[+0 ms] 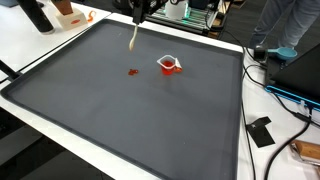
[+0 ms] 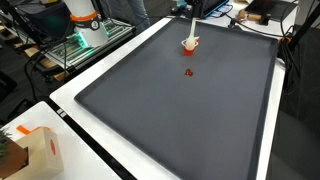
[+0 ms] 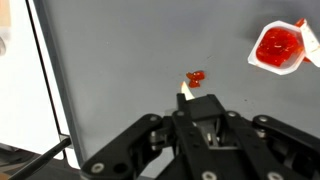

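Observation:
My gripper [image 3: 200,112] hangs over the far part of a dark grey mat [image 1: 130,120], shut on a pale spoon [image 1: 133,38] that points down from it. In the wrist view only the spoon tip [image 3: 184,90] shows past the fingers. A small red piece [image 3: 195,77] lies on the mat just beyond the tip, also visible in both exterior views [image 1: 132,72] [image 2: 188,72]. A white cup [image 3: 280,47] with red filling stands on the mat to the right of the piece; both exterior views [image 1: 169,64] [image 2: 190,44] show it near the spoon [image 2: 192,24].
The mat lies on a white table [image 1: 60,40]. Cables [image 1: 290,95] and a black flat object [image 1: 260,131] lie beside the mat's edge, where a person [image 1: 285,25] stands. A pale box [image 2: 35,150] sits at a table corner. A cart [image 2: 70,45] stands beyond.

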Controlling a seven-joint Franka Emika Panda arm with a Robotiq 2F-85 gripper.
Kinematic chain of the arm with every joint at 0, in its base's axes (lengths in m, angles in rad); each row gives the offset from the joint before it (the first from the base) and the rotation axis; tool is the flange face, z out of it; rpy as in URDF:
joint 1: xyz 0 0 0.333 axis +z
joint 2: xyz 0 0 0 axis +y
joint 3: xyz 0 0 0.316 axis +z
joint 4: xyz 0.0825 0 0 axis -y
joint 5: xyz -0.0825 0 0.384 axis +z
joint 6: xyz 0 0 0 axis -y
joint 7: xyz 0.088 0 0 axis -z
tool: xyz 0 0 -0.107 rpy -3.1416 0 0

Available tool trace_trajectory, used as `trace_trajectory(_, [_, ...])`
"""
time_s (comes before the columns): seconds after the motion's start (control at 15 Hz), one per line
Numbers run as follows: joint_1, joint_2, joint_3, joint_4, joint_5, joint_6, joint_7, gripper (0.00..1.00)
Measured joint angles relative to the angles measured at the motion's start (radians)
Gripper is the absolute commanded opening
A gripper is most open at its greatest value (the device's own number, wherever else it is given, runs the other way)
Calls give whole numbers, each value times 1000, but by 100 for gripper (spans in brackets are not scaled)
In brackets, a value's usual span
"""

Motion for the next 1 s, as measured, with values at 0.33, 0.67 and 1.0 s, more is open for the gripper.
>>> trace_trajectory(0.33, [59, 54, 12, 0, -168, -24, 98, 6])
trace_trajectory(0.67, [113, 108, 17, 0, -322, -36, 194, 6])
trace_trajectory(1.0, [148, 153, 28, 1, -413, -37, 282, 6])
